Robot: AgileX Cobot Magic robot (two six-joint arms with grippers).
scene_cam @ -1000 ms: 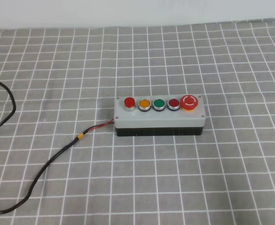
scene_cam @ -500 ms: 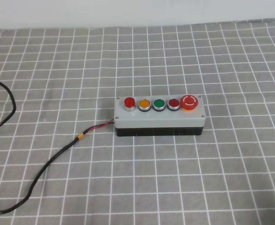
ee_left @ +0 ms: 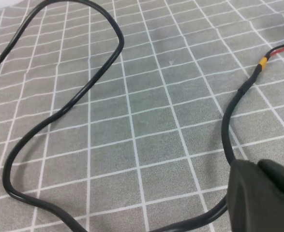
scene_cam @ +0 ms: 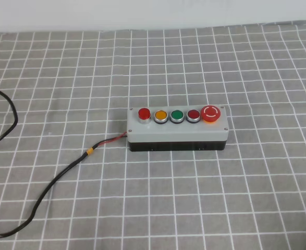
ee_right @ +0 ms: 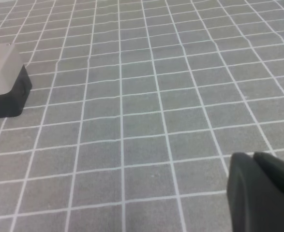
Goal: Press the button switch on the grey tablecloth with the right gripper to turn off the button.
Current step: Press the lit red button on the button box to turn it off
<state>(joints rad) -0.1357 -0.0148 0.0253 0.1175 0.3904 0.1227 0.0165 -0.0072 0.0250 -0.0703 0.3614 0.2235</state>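
Grey tablecloth carries the button switch, its five buttons in a row; left gripper beside the cable, right gripper well away, grips unreadable, so it may strike a neighbouring button.

Grey tablecloth with thin white grid lines fills the right wrist view; one end of the button switch sits at the left edge, light-grey top over black base, a sliver of red and yellow at its top corner; part of the black right tool shows bottom right, blurred, well apart from the box; jaws not readable
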